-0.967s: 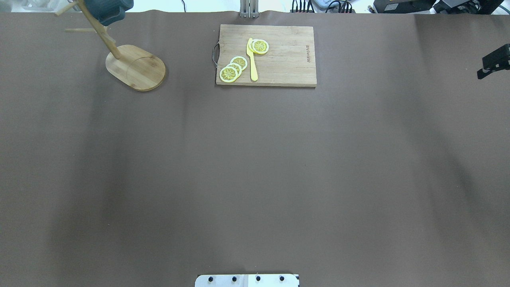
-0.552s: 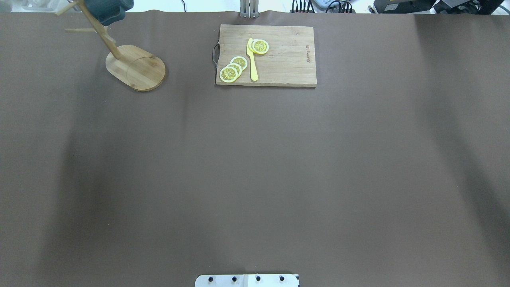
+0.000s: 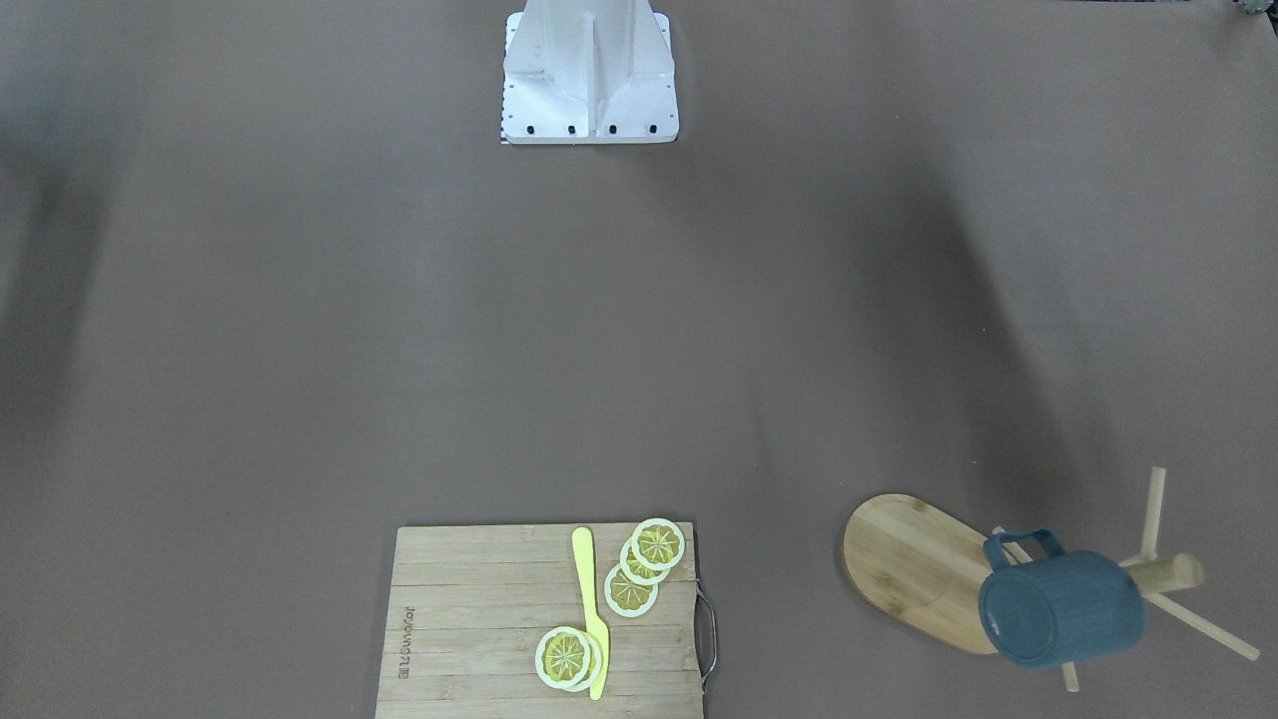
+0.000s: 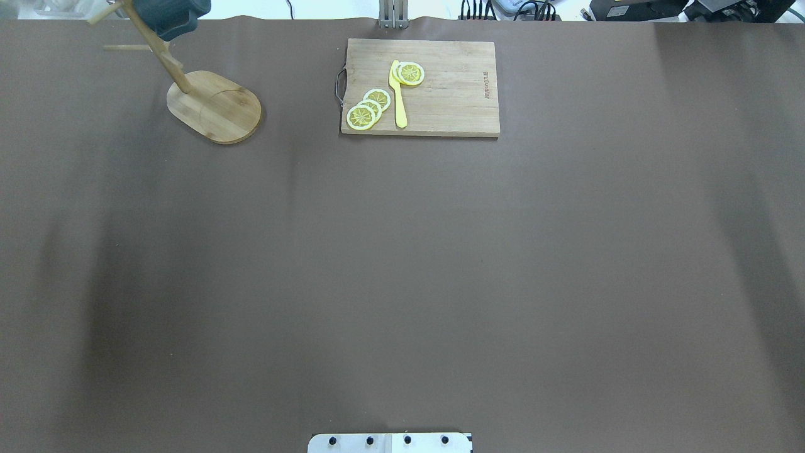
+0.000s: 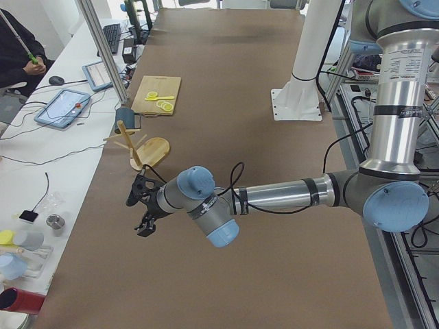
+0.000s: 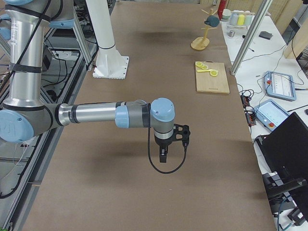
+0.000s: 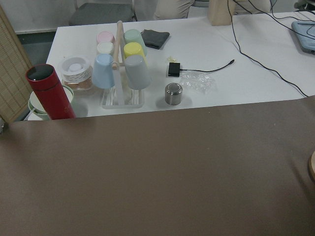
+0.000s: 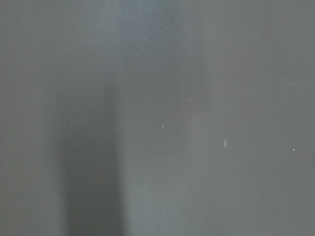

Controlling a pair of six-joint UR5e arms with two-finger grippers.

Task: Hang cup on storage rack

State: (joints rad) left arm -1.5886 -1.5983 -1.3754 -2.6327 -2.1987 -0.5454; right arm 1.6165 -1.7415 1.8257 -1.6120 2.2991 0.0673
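The slate-blue cup hangs by its handle on a peg of the bamboo storage rack, mouth tilted sideways. Both also show at the far left corner in the overhead view: cup, rack base. No gripper touches them. My left gripper shows only in the exterior left view, hovering over the table short of the rack; I cannot tell if it is open or shut. My right gripper shows only in the exterior right view, pointing down over bare table far from the rack; I cannot tell its state.
A rectangular cutting board with lemon slices and a yellow knife lies at the far middle. The robot's base plate stands at the near edge. A side table with cups and a red bottle lies beyond the table's far edge.
The right gripper's tip, seen at the overhead view's right edge a second ago, has left that view. The cup and rack have not moved.
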